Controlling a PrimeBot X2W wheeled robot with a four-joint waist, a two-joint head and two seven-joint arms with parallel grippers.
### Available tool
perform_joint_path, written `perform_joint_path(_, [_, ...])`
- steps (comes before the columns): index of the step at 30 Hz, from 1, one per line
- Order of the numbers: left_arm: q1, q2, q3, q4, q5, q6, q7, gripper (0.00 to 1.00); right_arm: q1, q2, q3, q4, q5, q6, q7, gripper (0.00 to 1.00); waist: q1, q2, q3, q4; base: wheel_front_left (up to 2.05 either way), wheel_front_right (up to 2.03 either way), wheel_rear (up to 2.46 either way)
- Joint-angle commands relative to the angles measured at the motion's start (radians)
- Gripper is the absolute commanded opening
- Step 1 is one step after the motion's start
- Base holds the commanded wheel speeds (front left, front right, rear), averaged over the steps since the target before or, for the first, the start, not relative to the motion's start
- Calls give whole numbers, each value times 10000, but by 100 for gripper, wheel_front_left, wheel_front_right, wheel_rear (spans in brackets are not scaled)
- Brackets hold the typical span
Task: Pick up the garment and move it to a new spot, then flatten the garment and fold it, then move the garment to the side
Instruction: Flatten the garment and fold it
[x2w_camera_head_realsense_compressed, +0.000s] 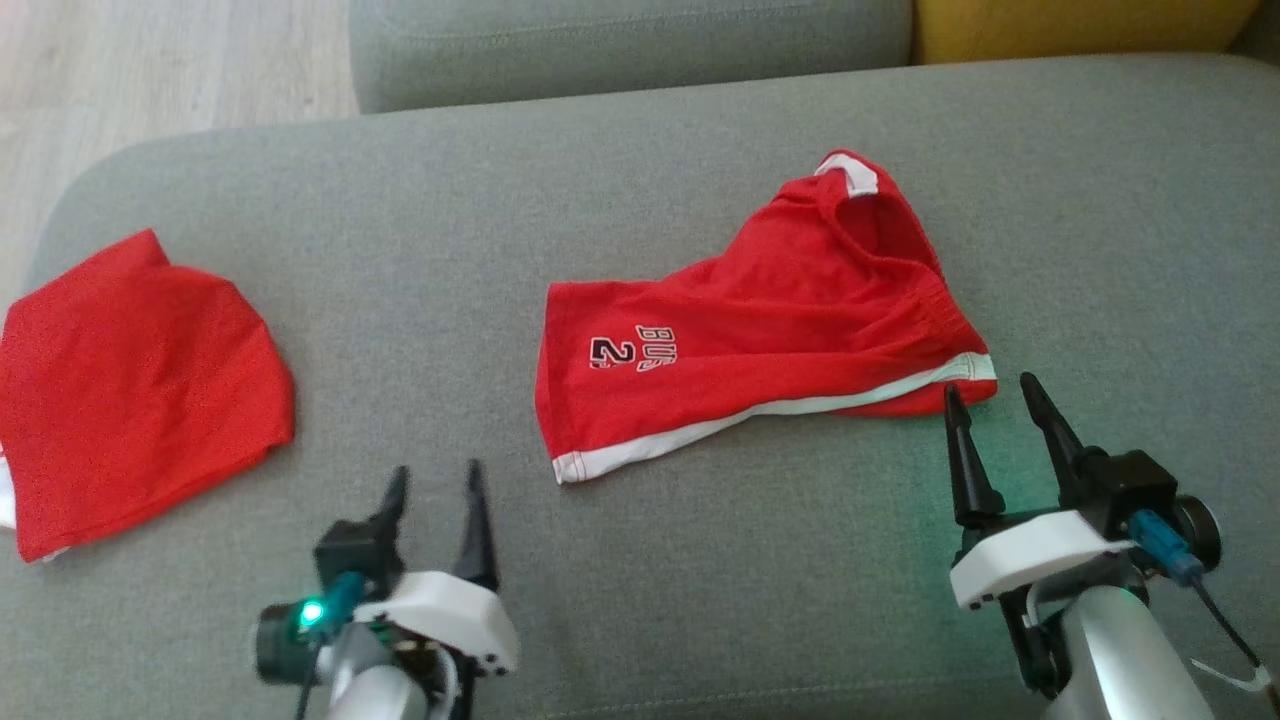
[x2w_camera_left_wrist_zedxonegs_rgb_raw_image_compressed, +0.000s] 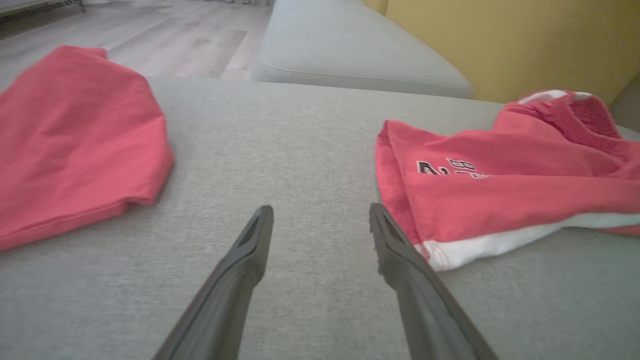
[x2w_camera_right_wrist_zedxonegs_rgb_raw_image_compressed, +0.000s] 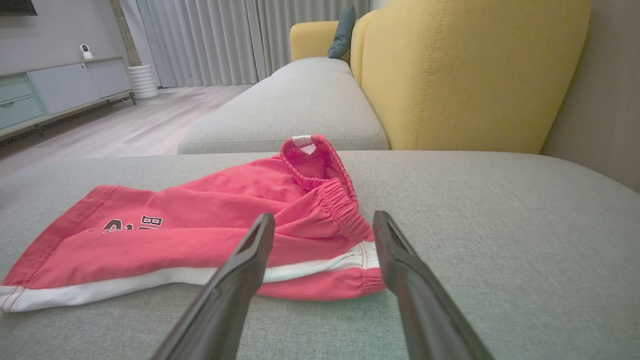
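Garment (x2w_camera_head_realsense_compressed: 760, 330) corner just beside right gripper (x2w_camera_head_realsense_compressed: 988, 385)

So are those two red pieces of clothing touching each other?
Apart. The head view shows a broad stretch of bare grey cushion between the red shorts and the other red garment.

Bare cushion (x2w_camera_head_realsense_compressed: 420, 300) lies open between shorts (x2w_camera_head_realsense_compressed: 760, 330) and red cloth (x2w_camera_head_realsense_compressed: 130, 380).

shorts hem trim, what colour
White trim on red shorts; clearest in the head view.
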Motion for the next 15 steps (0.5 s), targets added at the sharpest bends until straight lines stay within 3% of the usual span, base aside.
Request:
perform_joint_path(1, [-432,81,119,-325,-54,-162,-55,100,-171,10,287,-397,119,65,-137,100,0,0,78,-5,0,0,0])
perform_joint_path(6, [-862,81,-675,-127,-590,-777,-55,100,-416,12,484,-434,342,65,-137,100,0,0,508,-191,0,0,0])
perform_joint_path(15, [-1621,81,-1595,726,-1346,-939,-55,100,-940,13,404,-603,471,65,-137,100,0,0,1444,-733,0,0,0])
